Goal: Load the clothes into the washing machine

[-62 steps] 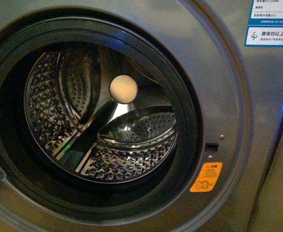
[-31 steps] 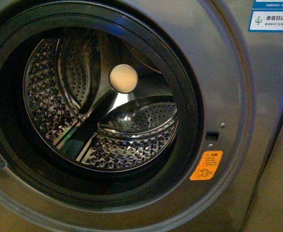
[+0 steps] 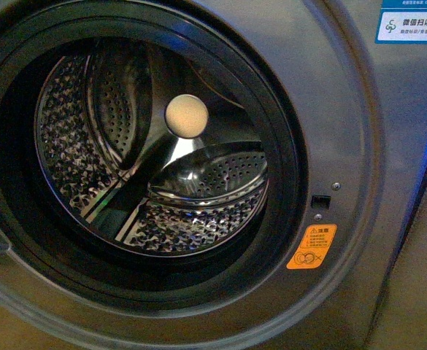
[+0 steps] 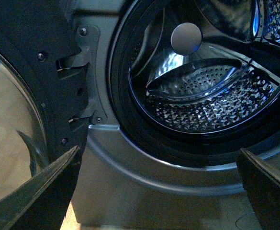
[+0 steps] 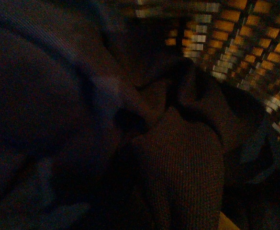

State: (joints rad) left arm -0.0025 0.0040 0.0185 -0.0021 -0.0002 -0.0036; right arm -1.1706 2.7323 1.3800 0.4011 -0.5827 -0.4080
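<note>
Clothes (image 5: pixel 178 158), dark navy and crumpled, fill the right wrist view close against the camera, with a woven basket (image 5: pixel 245 28) behind them. The right tool itself does not show, so I cannot tell its grip. Left tool (image 4: pixel 159 149) is spread wide with nothing between its fingers, facing the washing machine (image 3: pixel 359 146) beside its swung-open door (image 4: pixel 58 62). Beyond, the drum (image 3: pixel 198 226) shows bare perforated steel.
</note>
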